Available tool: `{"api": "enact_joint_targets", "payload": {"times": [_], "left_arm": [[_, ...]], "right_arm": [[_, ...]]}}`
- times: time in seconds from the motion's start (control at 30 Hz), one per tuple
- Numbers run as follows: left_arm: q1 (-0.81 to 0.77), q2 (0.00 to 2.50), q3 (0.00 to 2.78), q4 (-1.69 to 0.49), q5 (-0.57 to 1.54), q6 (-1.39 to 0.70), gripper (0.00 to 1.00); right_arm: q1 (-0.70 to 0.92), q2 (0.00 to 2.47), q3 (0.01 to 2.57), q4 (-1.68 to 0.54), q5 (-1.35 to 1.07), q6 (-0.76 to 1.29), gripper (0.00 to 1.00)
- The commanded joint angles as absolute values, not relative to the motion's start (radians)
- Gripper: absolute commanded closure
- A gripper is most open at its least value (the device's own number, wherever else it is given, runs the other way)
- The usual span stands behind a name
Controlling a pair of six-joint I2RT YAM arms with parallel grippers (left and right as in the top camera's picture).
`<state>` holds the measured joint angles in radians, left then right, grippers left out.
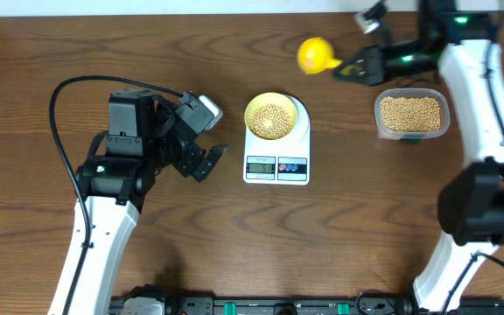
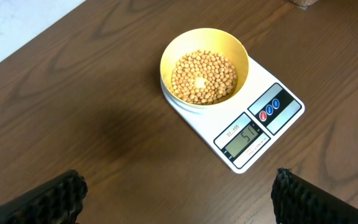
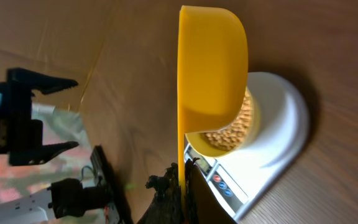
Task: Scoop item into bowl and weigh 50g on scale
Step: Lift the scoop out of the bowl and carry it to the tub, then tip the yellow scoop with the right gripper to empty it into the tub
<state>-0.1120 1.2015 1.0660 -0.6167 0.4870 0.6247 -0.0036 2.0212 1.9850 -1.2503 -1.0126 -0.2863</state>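
Your left jaws stand wide and empty. Just ahead of them the bowl [image 2: 204, 38] sits on the scale [image 2: 260, 78], with beans [image 2: 204, 78] covering its floor. Your right jaws are clamped on the handle of the yellow scoop [image 3: 210, 68], its cup jutting past the tips above the counter [image 2: 73, 112]. The tub [image 1: 447, 114] lies near them, opposite the cup. The beans look hard, smooth and light, so expect rolling and bouncing. Keep hold of the stiff scoop by its handle. The bowl probably skids easily.
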Motion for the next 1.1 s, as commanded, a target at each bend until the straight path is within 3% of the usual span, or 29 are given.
{"api": "enact_joint_targets", "payload": {"times": [0.0, 0.37, 0.73, 1.07], "left_arm": [[-0.107, 1.197, 1.055, -0.614, 0.480, 0.612, 0.03], [-0.107, 1.197, 1.055, -0.614, 0.480, 0.612, 0.03], [-0.107, 1.197, 1.055, -0.614, 0.480, 0.612, 0.03], [-0.107, 1.197, 1.055, -0.614, 0.480, 0.612, 0.03]], "right_arm": [[-0.077, 1.931, 2.003, -1.279, -1.002, -0.316, 0.99], [-0.284, 1.887, 2.001, -1.513, -0.651, -0.315, 0.99], [-0.261, 1.898, 2.000, -1.516, -0.296, -0.236, 0.99], [-0.212, 1.900, 1.983, -1.506, -0.146, -0.221, 0.99]]}}
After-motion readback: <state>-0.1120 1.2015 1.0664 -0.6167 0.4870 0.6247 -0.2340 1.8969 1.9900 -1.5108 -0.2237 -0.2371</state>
